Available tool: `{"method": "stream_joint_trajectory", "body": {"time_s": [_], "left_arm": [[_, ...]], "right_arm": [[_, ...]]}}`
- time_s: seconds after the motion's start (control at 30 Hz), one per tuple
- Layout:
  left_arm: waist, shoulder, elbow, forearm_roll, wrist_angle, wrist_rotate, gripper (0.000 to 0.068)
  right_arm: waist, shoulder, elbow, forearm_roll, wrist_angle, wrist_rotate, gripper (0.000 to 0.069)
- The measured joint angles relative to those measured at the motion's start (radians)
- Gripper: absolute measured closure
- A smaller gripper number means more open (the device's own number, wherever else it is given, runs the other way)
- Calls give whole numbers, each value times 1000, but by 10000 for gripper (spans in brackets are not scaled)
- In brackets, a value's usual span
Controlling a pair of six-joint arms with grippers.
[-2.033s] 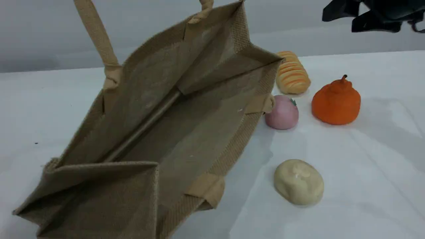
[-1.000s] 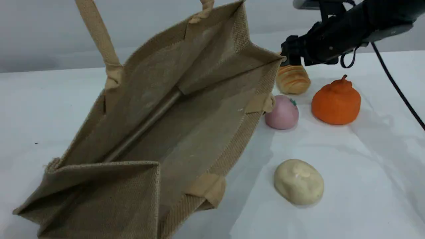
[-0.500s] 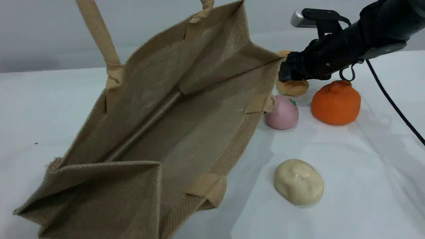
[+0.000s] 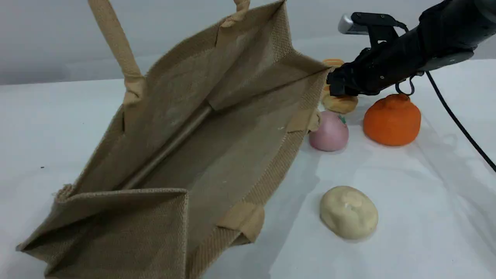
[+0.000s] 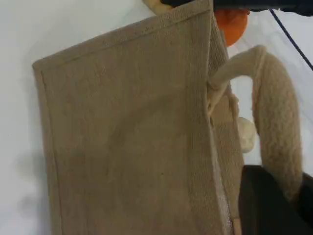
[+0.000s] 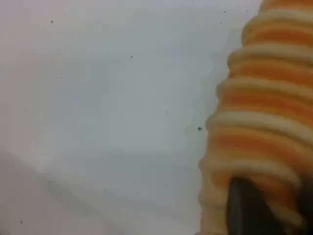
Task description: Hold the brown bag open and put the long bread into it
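Note:
The brown bag (image 4: 248,58) stands tilted with its mouth wide open, and one beige handle (image 4: 116,42) runs up past the top edge. In the left wrist view my left gripper (image 5: 283,196) is shut on that handle (image 5: 276,112), above the bag's outer wall (image 5: 122,137). The long bread (image 4: 341,103) lies just right of the bag's far corner. My right gripper (image 4: 341,83) is down over its middle and shut on it; only the loaf's two ends show. The right wrist view shows the ridged loaf (image 6: 264,122) with a dark fingertip (image 6: 247,210) pressed against it.
An orange pumpkin-shaped toy (image 4: 392,120) sits right of the bread, below the right arm. A pink ball (image 4: 328,133) touches the bag's side by the upper handle stub. A cream lump (image 4: 348,211) lies nearer the front. A black cable (image 4: 457,120) trails off the right arm.
The right arm came in from the upper right, dropped onto the long bread, and its jaws closed on the loaf. The bag and the left gripper stayed put.

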Motion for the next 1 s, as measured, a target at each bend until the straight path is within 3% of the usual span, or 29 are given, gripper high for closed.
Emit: {"method": "stream_joint_trajectory", "body": {"time_s": [0.33, 0.67, 1.0], "left_arm": [[0, 0, 0, 1, 0, -21, 592], [0, 0, 0, 1, 0, -49, 592], [0, 0, 0, 0, 0, -68, 592]], "right_arm": [[0, 0, 0, 0, -2, 0, 507], [0, 0, 0, 5, 2, 7, 241], [0, -11, 0, -8, -14, 84, 214]]}}
